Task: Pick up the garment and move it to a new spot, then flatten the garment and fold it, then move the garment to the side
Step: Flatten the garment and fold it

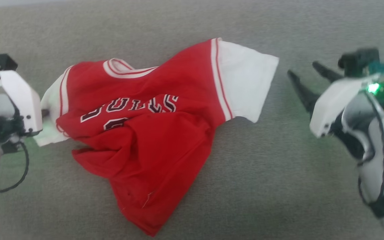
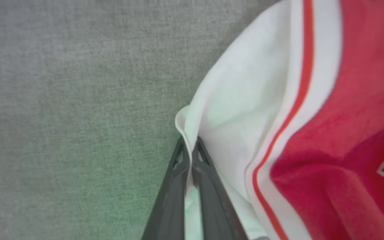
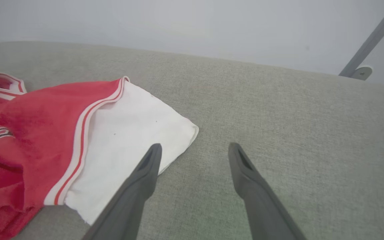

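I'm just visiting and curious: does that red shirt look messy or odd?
Yes. The garment lies crumpled on the grey surface, its lower half bunched over the chest lettering, and the left claw pinches one white sleeve.

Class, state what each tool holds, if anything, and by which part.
The left tool pinches the garment by the edge of its white sleeve. The right tool is open, holding nothing.
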Robot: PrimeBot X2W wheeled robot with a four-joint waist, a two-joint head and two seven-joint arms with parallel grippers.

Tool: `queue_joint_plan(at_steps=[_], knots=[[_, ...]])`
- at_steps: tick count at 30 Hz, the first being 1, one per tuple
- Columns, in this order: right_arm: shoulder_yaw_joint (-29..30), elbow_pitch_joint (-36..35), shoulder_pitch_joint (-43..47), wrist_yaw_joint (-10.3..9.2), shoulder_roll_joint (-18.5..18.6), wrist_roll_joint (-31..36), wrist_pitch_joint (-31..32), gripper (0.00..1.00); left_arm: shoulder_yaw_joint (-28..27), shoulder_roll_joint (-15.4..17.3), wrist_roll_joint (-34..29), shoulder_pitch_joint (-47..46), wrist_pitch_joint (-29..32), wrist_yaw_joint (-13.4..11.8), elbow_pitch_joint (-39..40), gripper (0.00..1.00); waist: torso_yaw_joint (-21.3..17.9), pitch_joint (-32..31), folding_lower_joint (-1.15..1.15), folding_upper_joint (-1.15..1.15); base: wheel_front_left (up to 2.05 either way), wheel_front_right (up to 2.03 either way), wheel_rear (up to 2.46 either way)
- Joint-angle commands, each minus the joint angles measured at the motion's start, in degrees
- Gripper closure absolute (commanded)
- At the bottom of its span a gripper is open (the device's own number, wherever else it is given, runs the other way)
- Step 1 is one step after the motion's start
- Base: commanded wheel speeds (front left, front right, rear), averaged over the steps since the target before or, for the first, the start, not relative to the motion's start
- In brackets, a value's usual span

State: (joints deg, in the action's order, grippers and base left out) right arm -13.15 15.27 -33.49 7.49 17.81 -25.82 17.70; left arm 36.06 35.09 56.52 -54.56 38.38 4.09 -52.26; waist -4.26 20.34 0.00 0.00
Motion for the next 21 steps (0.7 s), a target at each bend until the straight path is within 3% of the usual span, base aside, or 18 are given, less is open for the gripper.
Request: queue_joint_plan(at_steps=[1,10,20,21], knots=[[-0.90,0.94,-2.04,0.00,0.70,-0.69,1.85,0.00,0.80,-0.97,-0.82,-0.12,-0.48,0.06,-1.42,1.00,1.22,0.80,0.00,0.00,0.00,0.00,0.00],[-5.18,11.37,-13.74,0.00,3.44,-4.46,14.08,0.00,2.07,-3.83,-1.91,-5.06,-2.04,1.91,-5.41,1.00,5.22,3.35,0.00,0.00,0.00,0.00,0.00],[-10.58,23.66,-19.25,0.01,0.70,-7.95,24.46,0.00,3.28,-6.31,-1.64,-7.62,-4.19,2.89,-8.79,1.00,7.43,5.21,0.00,0.00,0.00,0.00,0.00],[-11.47,24.73,-19.41,0.02,0.25,-8.31,25.37,0.47,3.39,-6.50,-1.48,-7.80,-4.41,2.98,-9.04,1.00,7.53,5.26,0.00,0.00,0.00,0.00,0.00]])
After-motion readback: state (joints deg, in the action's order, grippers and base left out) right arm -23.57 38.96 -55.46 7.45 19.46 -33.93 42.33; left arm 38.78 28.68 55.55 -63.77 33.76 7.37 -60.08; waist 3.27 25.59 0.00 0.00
